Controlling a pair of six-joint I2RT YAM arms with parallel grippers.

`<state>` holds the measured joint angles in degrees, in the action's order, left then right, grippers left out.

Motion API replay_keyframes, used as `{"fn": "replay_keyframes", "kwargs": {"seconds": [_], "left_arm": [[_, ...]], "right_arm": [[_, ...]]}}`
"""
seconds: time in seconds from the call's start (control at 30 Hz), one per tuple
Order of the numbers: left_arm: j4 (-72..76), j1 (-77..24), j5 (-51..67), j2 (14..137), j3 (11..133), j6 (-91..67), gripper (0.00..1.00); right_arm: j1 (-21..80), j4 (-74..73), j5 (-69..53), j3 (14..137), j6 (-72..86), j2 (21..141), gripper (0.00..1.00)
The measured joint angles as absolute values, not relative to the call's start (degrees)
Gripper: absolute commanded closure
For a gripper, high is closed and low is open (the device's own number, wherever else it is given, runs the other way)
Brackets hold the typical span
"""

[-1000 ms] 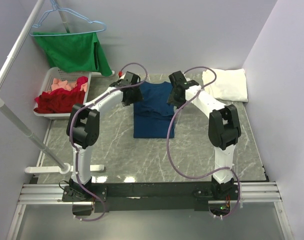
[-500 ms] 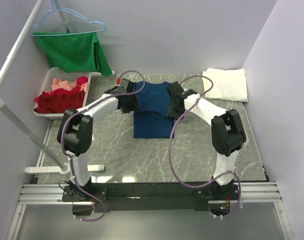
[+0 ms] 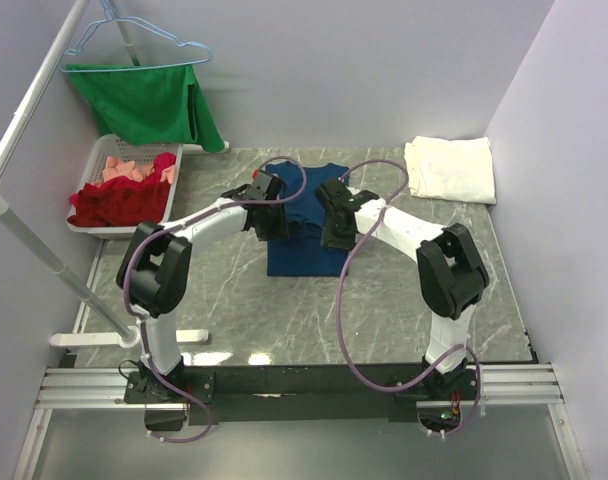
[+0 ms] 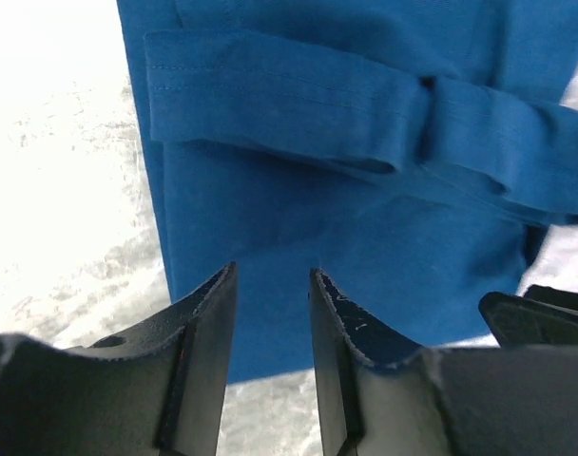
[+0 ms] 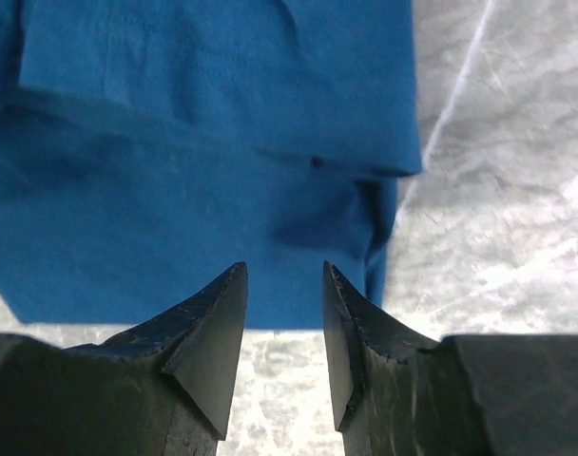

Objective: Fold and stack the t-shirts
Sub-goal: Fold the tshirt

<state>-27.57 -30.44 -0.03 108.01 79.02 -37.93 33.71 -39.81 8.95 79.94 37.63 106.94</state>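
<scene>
Navy blue cotton t-shirt (image 3: 304, 255) is lying part-folded on the grey marbled bench (image 3: 234, 300); left gripper (image 4: 272, 275) and right gripper (image 5: 284, 271) are hovering half-open and empty over its sides, seemingly lining up the next fold.

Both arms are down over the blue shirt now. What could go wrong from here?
The left gripper and right gripper stand open above the blue shirt, whose folded-in sleeves lie loose on top; a shallow pinch may catch one layer and undo the fold.
The grippers sit close together over the narrow shirt, so they could bump.
The right arm's purple cable hangs near the shirt's edge and might drag it.
</scene>
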Motion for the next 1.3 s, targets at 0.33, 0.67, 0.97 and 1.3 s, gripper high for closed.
{"fn": "replay_keyframes", "kwargs": {"seconds": [0.33, 0.67, 0.97, 1.3], "left_arm": [[-29.0, -30.3, 0.6, 113.8, 81.0, -38.3, 0.61], [-30.3, -28.7, 0.6, 119.0, 89.8, -38.3, 0.59], [-32.0, -26.5, -0.1, 124.5, 98.0, -38.3, 0.59], [-29.7, -24.3, -2.2, 127.2, 105.8, -37.1, 0.55]], "right_arm": [[33.5, -39.5, 8.6, 82.1, 37.6, 112.7, 0.57], [30.7, -39.8, 8.8, 86.9, 37.3, 115.2, 0.58], [28.0, -40.7, 9.6, 95.8, 36.3, 121.4, 0.60], [23.9, -41.3, 8.8, 105.6, 36.4, 127.8, 0.63]]}}
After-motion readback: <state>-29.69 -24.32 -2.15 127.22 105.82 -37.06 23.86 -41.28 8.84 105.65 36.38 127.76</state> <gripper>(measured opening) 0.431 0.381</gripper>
